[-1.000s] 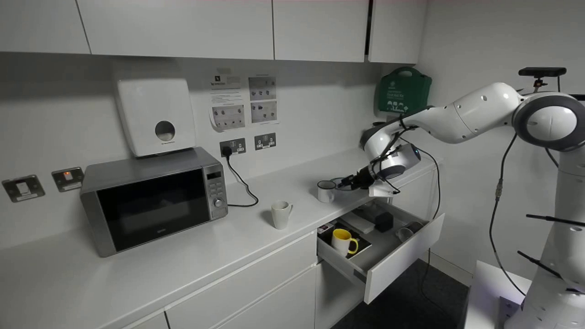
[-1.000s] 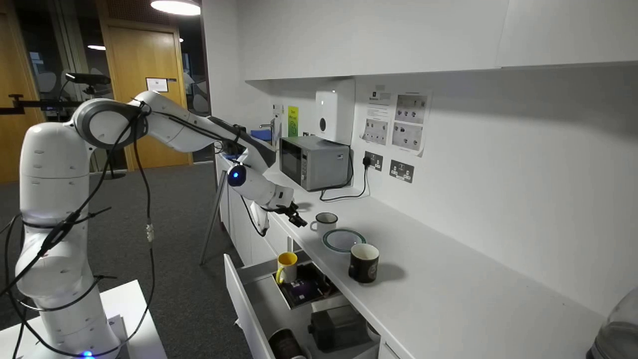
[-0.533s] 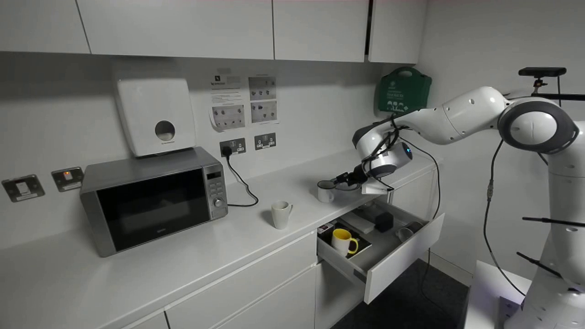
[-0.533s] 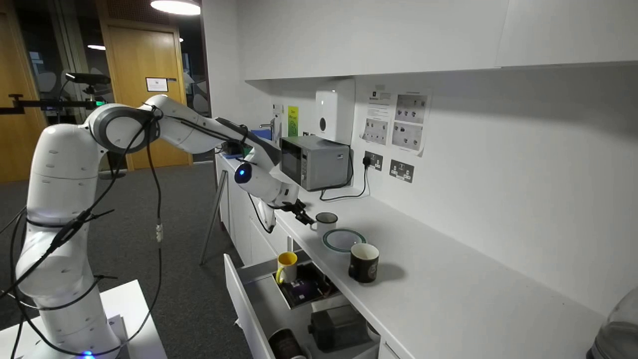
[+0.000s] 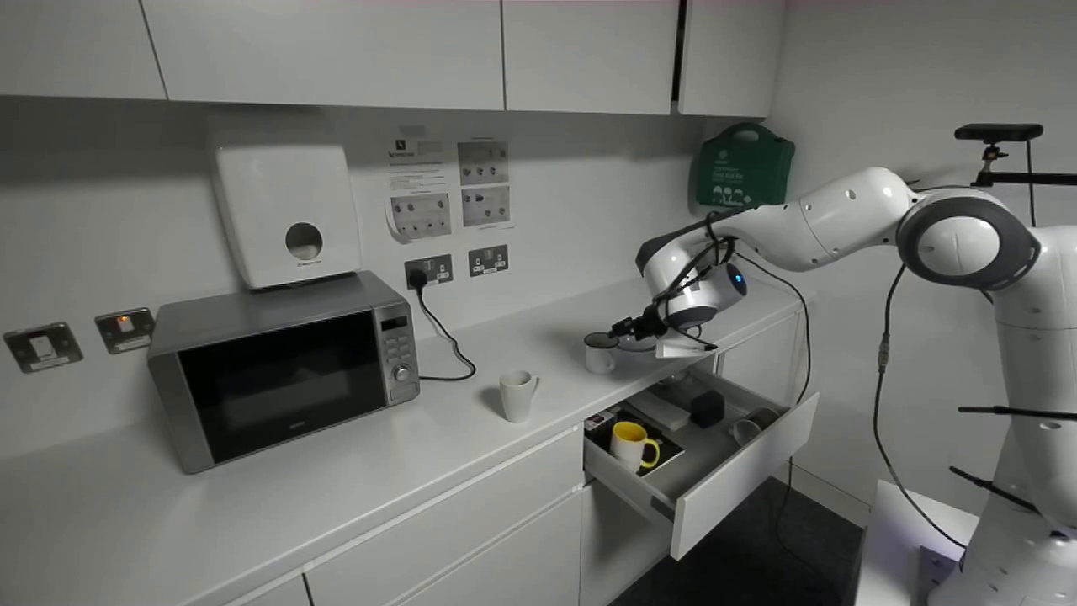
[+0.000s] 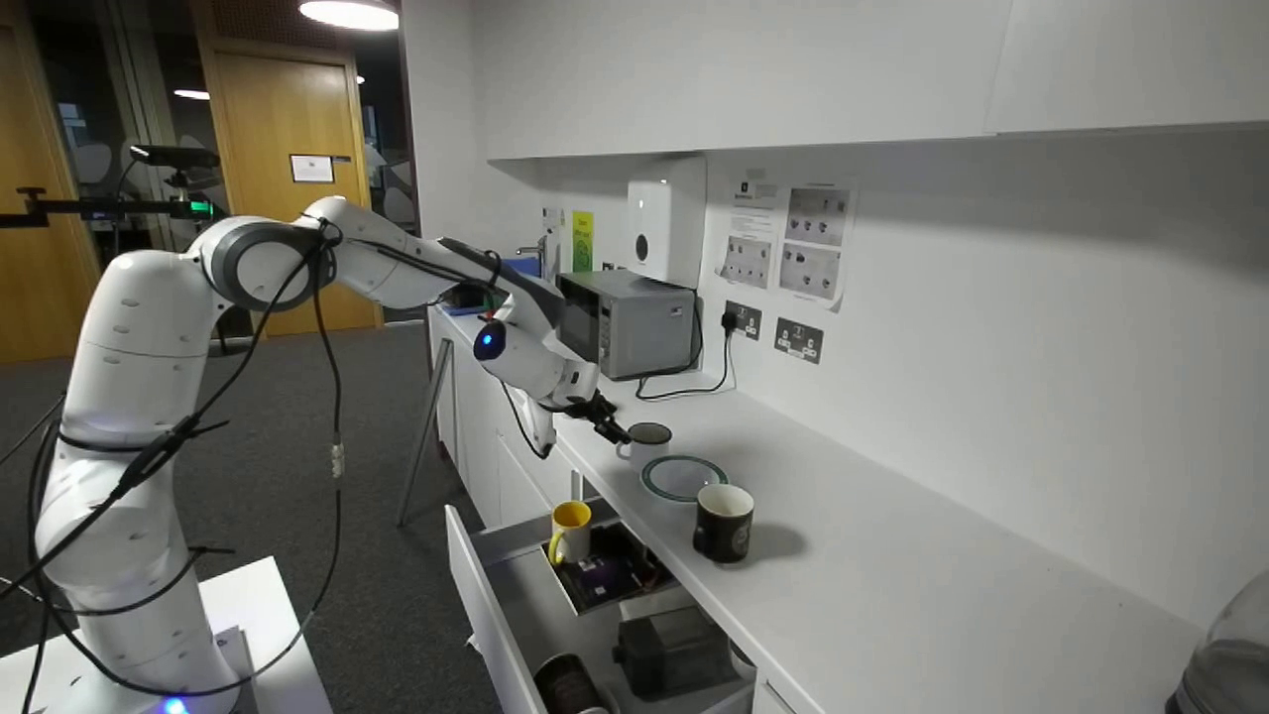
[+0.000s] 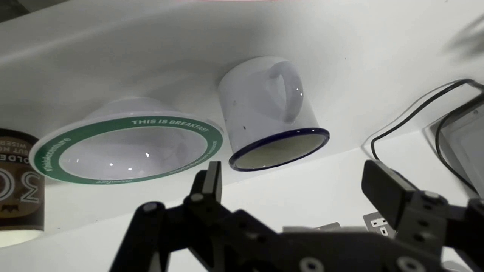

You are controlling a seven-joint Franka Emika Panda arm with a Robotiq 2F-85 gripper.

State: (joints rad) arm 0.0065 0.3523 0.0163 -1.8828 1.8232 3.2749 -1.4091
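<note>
The enamel mug (image 7: 255, 96) stands upright on the tabletop (image 6: 892, 575) before me, the robot's fingers (image 7: 382, 192) hanging near it, spread wide, and the bowl (image 7: 132, 151) sitting just beside it.

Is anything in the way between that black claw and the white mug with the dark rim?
Nothing visible stands between the open gripper and the mug. The bowl sits close beside the mug, off to one side, not in between.
</note>
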